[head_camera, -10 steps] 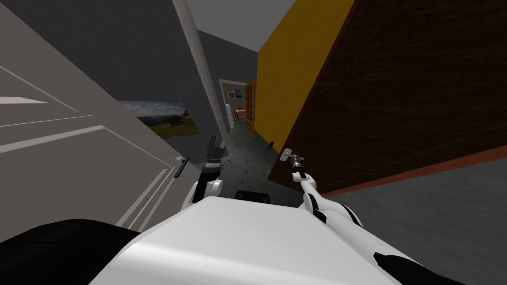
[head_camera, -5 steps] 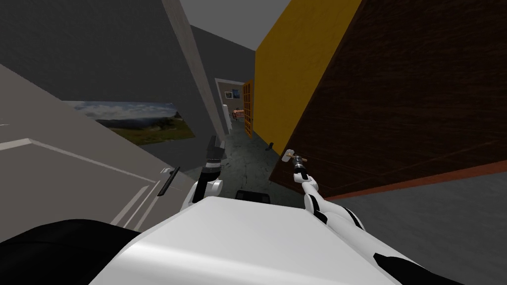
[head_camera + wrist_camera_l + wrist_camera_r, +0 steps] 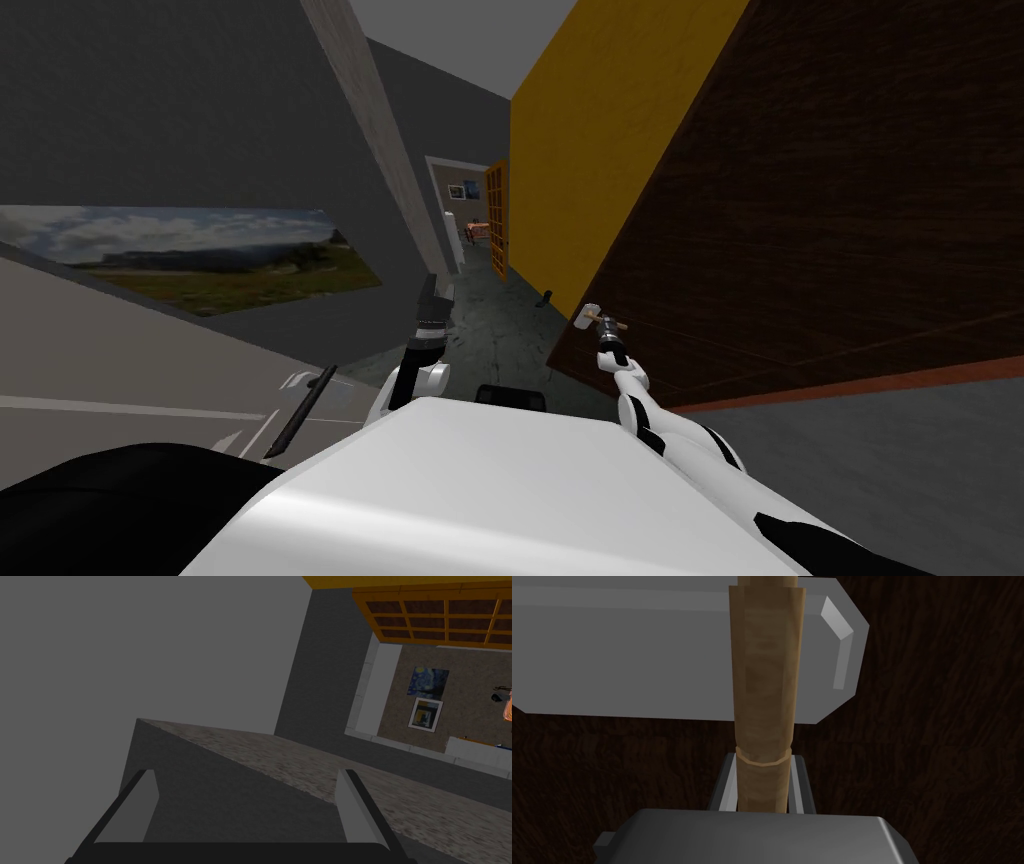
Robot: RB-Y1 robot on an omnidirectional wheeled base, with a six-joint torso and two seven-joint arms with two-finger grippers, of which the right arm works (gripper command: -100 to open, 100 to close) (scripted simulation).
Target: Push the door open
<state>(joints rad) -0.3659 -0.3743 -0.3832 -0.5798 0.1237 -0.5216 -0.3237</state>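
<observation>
**Q:** Where does the door (image 3: 820,220) stand relative to the right jaws?

**A:** Straight ahead of them. In the right wrist view its dark brown grained face (image 3: 937,751) forms the whole background behind the jaws. In the head view the right arm reaches forward and to the right, and the jaws sit low down, near the door's vertical edge beside the hallway floor (image 3: 500,330).

**Q:** What state are those jaws in?

**A:** They are pinching the tan wooden handle (image 3: 764,701) of a hammer (image 3: 590,318), one blade on either side of the shaft. The grey hammer head (image 3: 637,656) lies crosswise between the jaws and the door. Whether the head touches the door cannot be told.

**Q:** And the left jaws?

**A:** Spread, with nothing between them. The left arm is raised ahead of the chest, well apart from the brown door.

**Q:** What else is shown?

**A:** A yellow wall (image 3: 580,170) beyond the door, and a light grey door (image 3: 120,380) with a dark handle (image 3: 300,410) on the left.
</observation>
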